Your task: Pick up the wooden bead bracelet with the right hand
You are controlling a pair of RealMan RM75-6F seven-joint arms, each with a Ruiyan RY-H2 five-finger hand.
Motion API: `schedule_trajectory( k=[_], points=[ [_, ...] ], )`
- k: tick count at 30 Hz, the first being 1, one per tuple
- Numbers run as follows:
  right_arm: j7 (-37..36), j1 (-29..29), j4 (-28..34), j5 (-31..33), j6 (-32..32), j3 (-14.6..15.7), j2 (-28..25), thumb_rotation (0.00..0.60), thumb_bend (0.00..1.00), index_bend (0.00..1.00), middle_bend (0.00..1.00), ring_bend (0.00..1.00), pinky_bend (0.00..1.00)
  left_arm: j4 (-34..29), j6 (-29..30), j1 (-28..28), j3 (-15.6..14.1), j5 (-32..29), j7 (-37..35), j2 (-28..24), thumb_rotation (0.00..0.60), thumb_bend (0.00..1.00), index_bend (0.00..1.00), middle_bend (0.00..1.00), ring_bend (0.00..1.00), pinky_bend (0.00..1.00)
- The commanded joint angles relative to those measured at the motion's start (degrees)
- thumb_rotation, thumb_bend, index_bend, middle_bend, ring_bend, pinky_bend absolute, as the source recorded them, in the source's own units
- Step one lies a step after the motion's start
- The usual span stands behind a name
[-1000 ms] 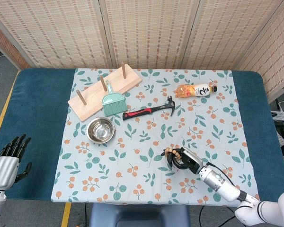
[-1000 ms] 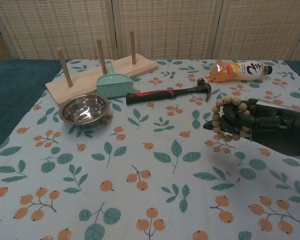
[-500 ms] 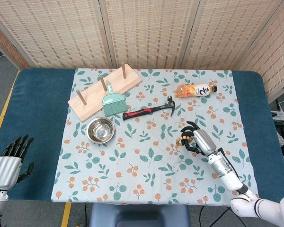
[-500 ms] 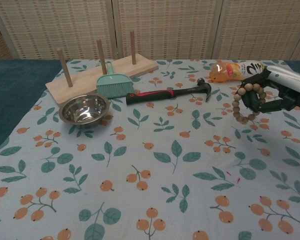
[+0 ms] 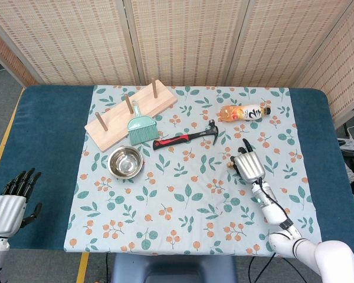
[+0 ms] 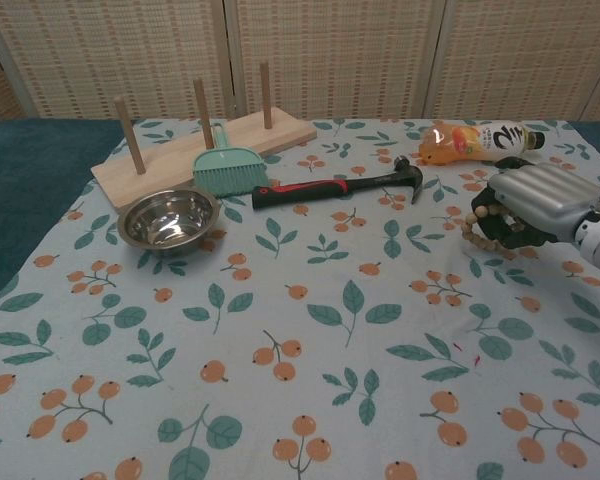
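Observation:
My right hand (image 6: 530,205) hangs above the right side of the cloth, back turned up, and grips the wooden bead bracelet (image 6: 477,226), whose beads hang out under its fingers on the left. From the head view the right hand (image 5: 248,165) covers nearly all of the bracelet (image 5: 231,164); only a few beads show at its left edge. My left hand (image 5: 12,200) is off the table's left front corner, fingers apart and holding nothing.
A hammer (image 5: 186,137) with a red-and-black handle lies mid-table. An orange drink bottle (image 5: 243,112) lies at the back right. A steel bowl (image 5: 125,162), a teal hand brush (image 5: 140,127) and a wooden peg board (image 5: 130,113) are to the left.
The right hand has carried the bracelet from the front of the cloth back and to the right, lowering it and turning its back upward. The left hand has barely shifted.

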State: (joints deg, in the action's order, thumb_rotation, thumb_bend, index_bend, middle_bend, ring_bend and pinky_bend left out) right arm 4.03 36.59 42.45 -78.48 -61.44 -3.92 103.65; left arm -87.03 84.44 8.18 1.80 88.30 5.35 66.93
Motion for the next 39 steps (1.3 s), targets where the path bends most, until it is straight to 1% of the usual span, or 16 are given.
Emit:
schedule_trajectory(
  k=[1, 2, 3, 5, 6, 10, 13, 16, 19, 21, 24, 27, 29, 33, 35, 39],
  points=[
    [-3.2, 0.1, 1.6, -0.5, 3.1, 0.5, -0.7, 0.6, 0.72, 0.37, 0.5, 0.15, 0.0, 0.0, 0.1, -0.1, 0.0, 0.0, -0.1, 0.0, 0.6, 0.44, 0.02, 0.0, 0.0, 0.17],
    [-4.8, -0.1, 2.8, -0.8, 3.3, 0.6, -1.4, 0.593, 0.71, 0.31, 0.46, 0.13, 0.0, 0.0, 0.2, -0.1, 0.0, 0.0, -0.1, -0.1, 0.6, 0.44, 0.02, 0.0, 0.0, 0.17],
    [-5.7, -0.4, 3.8, -1.1, 3.2, 0.8, -2.1, 0.563, 0.67, 0.22, 0.39, 0.09, 0.0, 0.0, 0.3, -0.2, 0.0, 0.0, -0.2, -0.1, 0.6, 0.44, 0.02, 0.0, 0.0, 0.17],
    [-6.8, -1.0, 6.2, -2.0, 2.6, 1.4, -4.0, 0.468, 0.57, 0.09, 0.29, 0.03, 0.0, 0.1, 0.2, -0.1, 0.1, -0.2, -0.2, -0.1, 0.6, 0.44, 0.02, 0.0, 0.0, 0.17],
    [-6.8, -1.3, 7.3, -2.4, 2.4, 1.7, -4.9, 0.398, 0.49, 0.03, 0.23, 0.01, 0.0, 0.1, 0.1, -0.1, 0.1, -0.2, -0.2, -0.1, 0.6, 0.44, 0.02, 0.0, 0.0, 0.17],
    [-4.5, -2.5, 13.6, -3.3, 2.6, 3.2, -9.4, 0.285, 0.3, 0.0, 0.08, 0.0, 0.0, 0.1, 0.0, 0.0, 0.0, -0.1, -0.1, 0.0, 0.6, 0.44, 0.02, 0.0, 0.0, 0.17],
    [-1.4, -3.8, 18.4, -4.1, 1.7, 4.5, -12.7, 0.252, 0.26, 0.0, 0.05, 0.0, 0.0, 0.0, 0.0, 0.0, 0.0, 0.0, 0.0, 0.0, 0.6, 0.44, 0.02, 0.0, 0.0, 0.17],
    [3.9, -5.1, 22.3, -4.5, 1.2, 5.8, -16.0, 0.237, 0.26, 0.0, 0.02, 0.0, 0.0, -0.1, -0.2, 0.0, 0.0, -0.1, 0.2, 0.1, 0.6, 0.44, 0.02, 0.0, 0.0, 0.17],
    [8.4, -6.9, 25.8, -4.0, -1.6, 5.7, -18.0, 0.238, 0.24, 0.0, 0.0, 0.0, 0.0, 0.0, -0.2, 0.1, -0.1, 0.0, 0.3, 0.2, 0.6, 0.44, 0.02, 0.0, 0.0, 0.17],
    [8.8, -9.3, 28.0, -5.4, -7.8, 5.0, -18.5, 0.247, 0.24, 0.0, 0.0, 0.0, 0.0, -0.1, -0.1, 0.1, 0.0, 0.1, 0.5, 0.2, 0.6, 0.44, 0.02, 0.0, 0.0, 0.17],
    [9.9, -14.8, 32.6, -11.1, -21.6, 6.1, -20.2, 0.254, 0.24, 0.0, 0.0, 0.0, 0.0, 0.2, 0.6, 0.0, 0.1, 0.5, 0.3, 0.4, 0.6, 0.44, 0.01, 0.0, 0.0, 0.17],
    [13.8, -21.5, 38.1, -16.5, -33.1, 9.6, -23.4, 0.26, 0.24, 0.0, 0.0, 0.0, 0.0, 1.3, 1.9, -0.1, 0.2, 1.6, -0.4, 0.9, 0.6, 0.44, 0.0, 0.0, 0.0, 0.17],
    [14.0, -25.6, 40.0, -18.5, -38.3, 11.6, -25.0, 0.278, 0.24, 0.0, 0.0, 0.0, 0.0, 2.4, 3.1, -0.1, 0.3, 2.6, -1.1, 1.4, 0.6, 0.44, 0.0, 0.0, 0.0, 0.17],
    [10.8, -29.1, 38.7, -19.3, -41.1, 12.8, -26.4, 0.318, 0.24, 0.0, 0.0, 0.0, 0.0, 3.9, 4.6, -0.1, 0.5, 3.9, -1.7, 2.4, 0.6, 0.44, 0.0, 0.0, 0.0, 0.17],
    [11.1, -29.3, 38.3, -19.3, -41.3, 11.6, -26.8, 0.322, 0.24, 0.0, 0.0, 0.0, 0.0, 4.5, 5.2, 0.1, 0.5, 4.8, -1.8, 2.9, 0.6, 0.44, 0.0, 0.0, 0.0, 0.15],
    [9.6, -29.7, 38.6, -18.7, -39.5, 11.0, -27.3, 0.316, 0.24, 0.0, 0.0, 0.0, 0.0, 5.0, 5.2, 0.3, 0.4, 5.1, -1.2, 3.6, 0.6, 0.43, 0.0, 0.0, 0.0, 0.1]
  ],
)
